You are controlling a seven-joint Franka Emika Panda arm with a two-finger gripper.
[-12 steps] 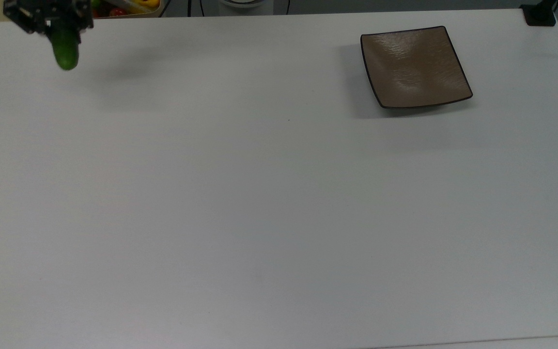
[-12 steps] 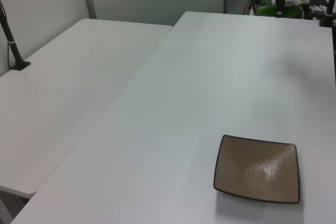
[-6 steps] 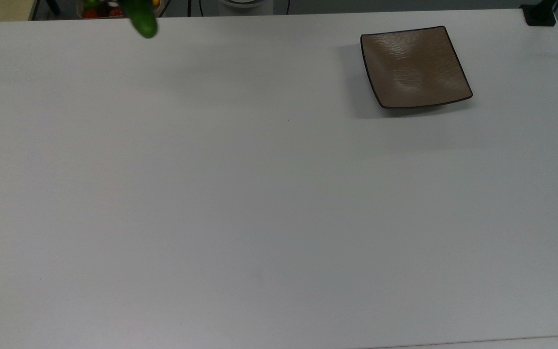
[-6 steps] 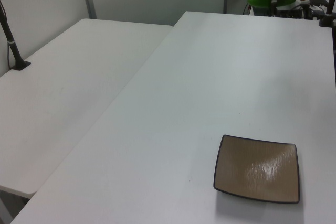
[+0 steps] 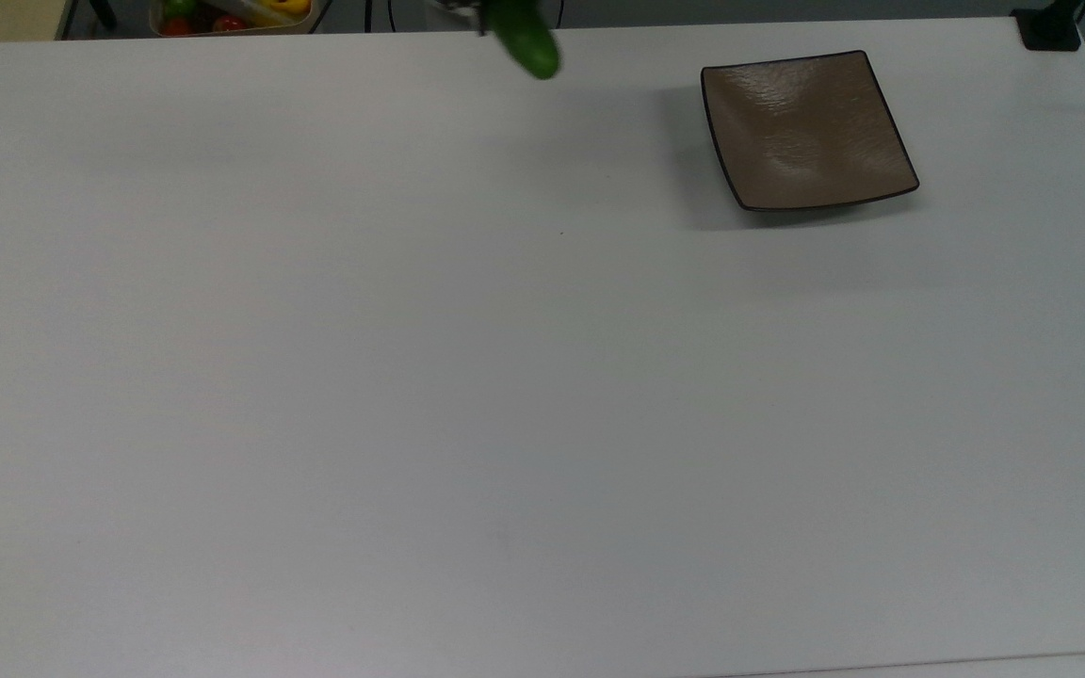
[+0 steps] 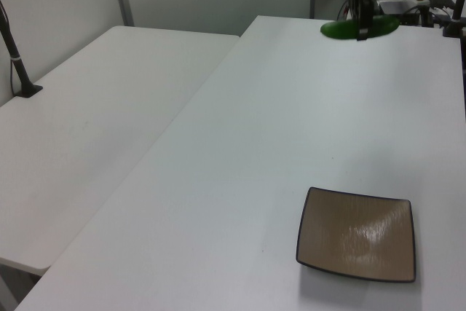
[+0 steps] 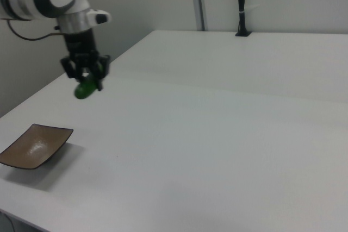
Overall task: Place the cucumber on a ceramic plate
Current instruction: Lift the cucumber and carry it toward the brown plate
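My gripper (image 7: 87, 82) hangs above the white table, shut on the dark green cucumber (image 7: 85, 89), which lies crosswise between the fingers. In the top view the cucumber (image 5: 527, 42) juts in from the upper edge, to the left of the square brown ceramic plate (image 5: 804, 130). In the left view the cucumber (image 6: 360, 28) is held level at the far end of the table, with the gripper (image 6: 360, 23) coming down from above, and the plate (image 6: 357, 234) lies near the front right. The plate (image 7: 33, 146) has nothing on it and lies at the right view's lower left, below the gripper.
A bin of coloured produce (image 5: 230, 14) stands beyond the table's far edge at the top view's upper left. A black camera post base (image 5: 1049, 28) is clamped at the top view's upper right corner. A second white table (image 6: 87, 121) adjoins on the left view's left.
The gripper has carried the cucumber to the right along the top view's upper edge, from the far left corner toward the plate. The plate has not moved.
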